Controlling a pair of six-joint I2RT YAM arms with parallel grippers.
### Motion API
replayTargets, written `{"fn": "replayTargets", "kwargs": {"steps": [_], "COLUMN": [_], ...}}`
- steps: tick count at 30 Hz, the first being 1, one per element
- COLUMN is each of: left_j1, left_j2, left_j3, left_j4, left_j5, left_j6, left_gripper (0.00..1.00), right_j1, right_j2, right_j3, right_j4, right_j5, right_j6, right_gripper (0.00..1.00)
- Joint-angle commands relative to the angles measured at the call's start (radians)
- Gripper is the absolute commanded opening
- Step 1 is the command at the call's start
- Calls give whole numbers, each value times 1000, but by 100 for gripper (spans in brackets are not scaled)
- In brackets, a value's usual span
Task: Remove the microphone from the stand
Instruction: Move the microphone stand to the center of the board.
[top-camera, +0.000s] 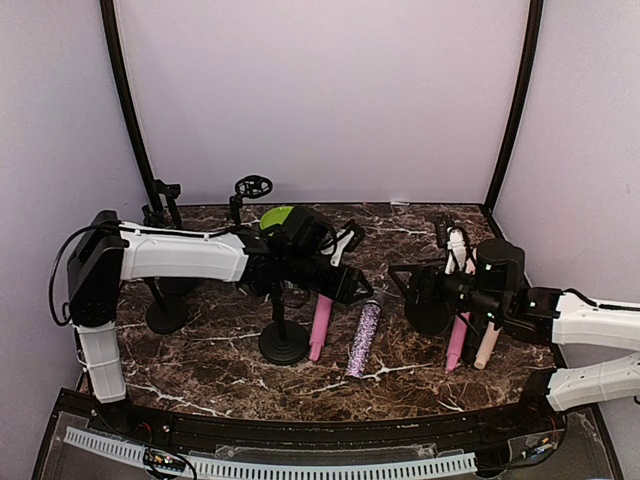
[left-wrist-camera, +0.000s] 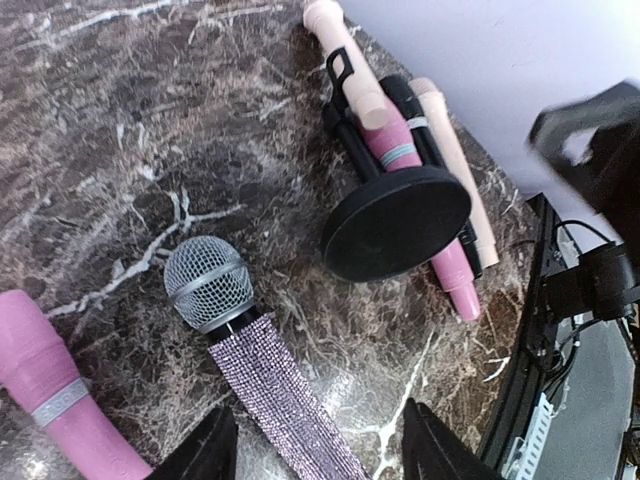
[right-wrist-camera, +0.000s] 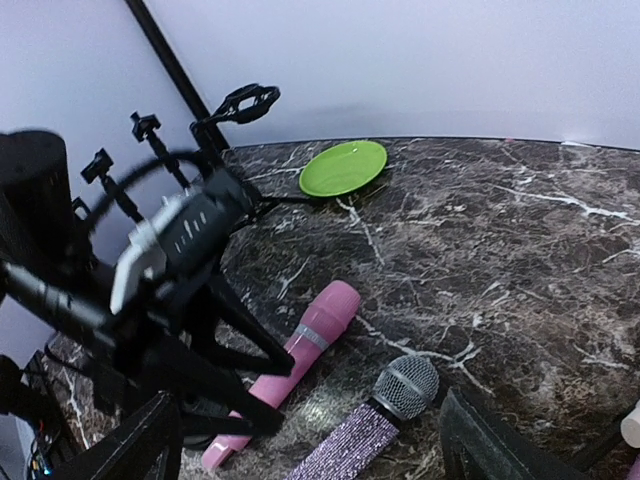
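A purple glitter microphone (top-camera: 363, 340) with a silver mesh head (left-wrist-camera: 207, 283) lies flat on the marble table (top-camera: 200, 375), right of the middle black stand (top-camera: 284, 343). My left gripper (top-camera: 362, 290) hovers over it, open. In the left wrist view the glitter handle (left-wrist-camera: 285, 410) runs between the two dark fingers (left-wrist-camera: 200, 455), touching neither. My right gripper (top-camera: 405, 283) is open too, reaching in from the right, and holds nothing. Its wrist view shows the glitter microphone (right-wrist-camera: 390, 400) ahead between its fingers (right-wrist-camera: 140, 440). At the right stand (top-camera: 432, 315) a cream microphone (top-camera: 456, 246) sits up by the clip.
A pink microphone (top-camera: 321, 325) lies beside the middle stand's base. Another pink microphone (top-camera: 457, 345) and a cream one (top-camera: 487, 347) lie by the right stand. A green plate (top-camera: 277, 215) sits at the back, near an empty clip stand (top-camera: 253, 187). Another stand base (top-camera: 166, 318) stands left.
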Motion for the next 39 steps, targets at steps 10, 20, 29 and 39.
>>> {"fn": "replayTargets", "kwargs": {"steps": [10,20,29,39], "left_j1": [280,408,441,442], "left_j2": [-426,-696,-819,-809], "left_j3": [-70,-248,-427,-445], "left_j4": [-95,-87,40,23], "left_j5": [116,59,-16,-9], "left_j6": [106,337,428,430], "left_gripper": [63,70,73,73], "right_j1": [257,387,403,403], "right_j2": [222,660,903,934], "right_j3": [-11,259,416,465], "right_j4": [196,236,149,-67], "right_j5": [-64,-68,-41,56], "right_j6": [-182,-243,-262,-226], "right_gripper": [77,64,60,68]}}
